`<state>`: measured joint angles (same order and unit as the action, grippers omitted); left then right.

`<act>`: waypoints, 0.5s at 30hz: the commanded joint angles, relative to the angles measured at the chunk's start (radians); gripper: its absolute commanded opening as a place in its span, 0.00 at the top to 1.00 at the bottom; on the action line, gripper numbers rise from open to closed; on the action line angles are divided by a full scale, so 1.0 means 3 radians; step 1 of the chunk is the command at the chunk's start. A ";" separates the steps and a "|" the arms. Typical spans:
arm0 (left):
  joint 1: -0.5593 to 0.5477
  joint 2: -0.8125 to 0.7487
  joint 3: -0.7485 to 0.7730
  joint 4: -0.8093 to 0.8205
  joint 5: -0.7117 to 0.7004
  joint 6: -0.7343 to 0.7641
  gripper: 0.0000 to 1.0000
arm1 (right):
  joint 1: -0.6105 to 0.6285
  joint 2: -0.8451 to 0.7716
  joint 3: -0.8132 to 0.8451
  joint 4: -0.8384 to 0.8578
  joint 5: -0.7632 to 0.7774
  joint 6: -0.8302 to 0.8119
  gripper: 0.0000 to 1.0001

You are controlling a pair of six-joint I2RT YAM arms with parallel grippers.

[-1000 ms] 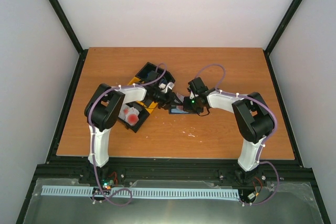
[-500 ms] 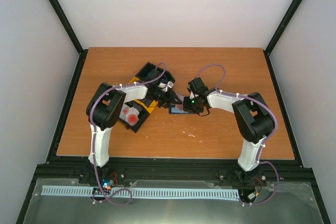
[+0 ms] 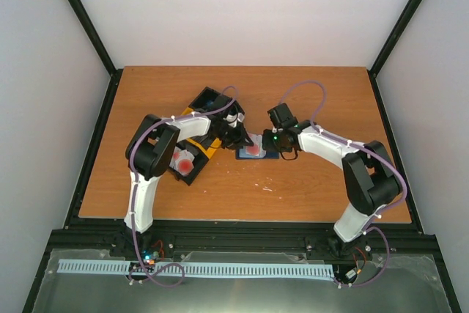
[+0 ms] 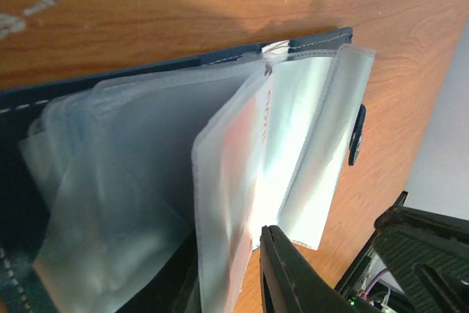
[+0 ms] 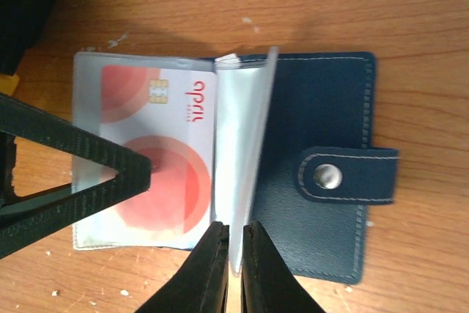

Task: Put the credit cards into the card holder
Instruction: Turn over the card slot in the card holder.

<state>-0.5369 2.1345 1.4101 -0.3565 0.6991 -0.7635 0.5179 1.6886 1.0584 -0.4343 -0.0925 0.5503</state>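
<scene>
The small dark navy folding card holder (image 3: 243,157) lies open on the brown wooden table (image 3: 315,196), between my two claws. My right claw (image 5: 234,258) comes at it from the side with the snap tab. Its jaws are drawn narrow, with one clear plastic sleeve (image 5: 245,144) standing on edge between them, nipped at its free edge. My left claw (image 3: 236,137) reaches in from the opposite side. One black finger (image 5: 110,174) sets its tip on the sleeve that lies flat, right over the white plastic credit card with red circles (image 5: 157,144) sitting inside that pocket. From my left wrist I see both fingers, one on each side of a sleeve's lower end, so that claw stands a little open. Close by on the holder's left, under my left arm, sits the black-and-yellow tray (image 3: 192,113), with more white-and-red cards (image 3: 183,159) lying in its near compartment.
</scene>
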 commanded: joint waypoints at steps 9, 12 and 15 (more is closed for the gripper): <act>-0.0183 0.0020 0.0333 -0.0174 0.0091 0.0301 0.64 | -0.0083 -0.0360 -0.0100 -0.0269 0.0544 0.0319 0.92; -0.0240 0.0039 0.0423 -0.0184 0.0144 0.0417 0.61 | -0.0142 -0.0452 -0.0156 -0.0323 0.0622 0.0428 0.92; -0.0296 0.0064 0.0505 -0.0166 0.0148 0.0489 0.58 | -0.0221 -0.0602 -0.0226 -0.0381 0.0733 0.0517 0.92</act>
<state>-0.6014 2.1403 1.4956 -0.4049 0.7155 -0.6788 0.4801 1.5673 1.0168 -0.5117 0.0566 0.6498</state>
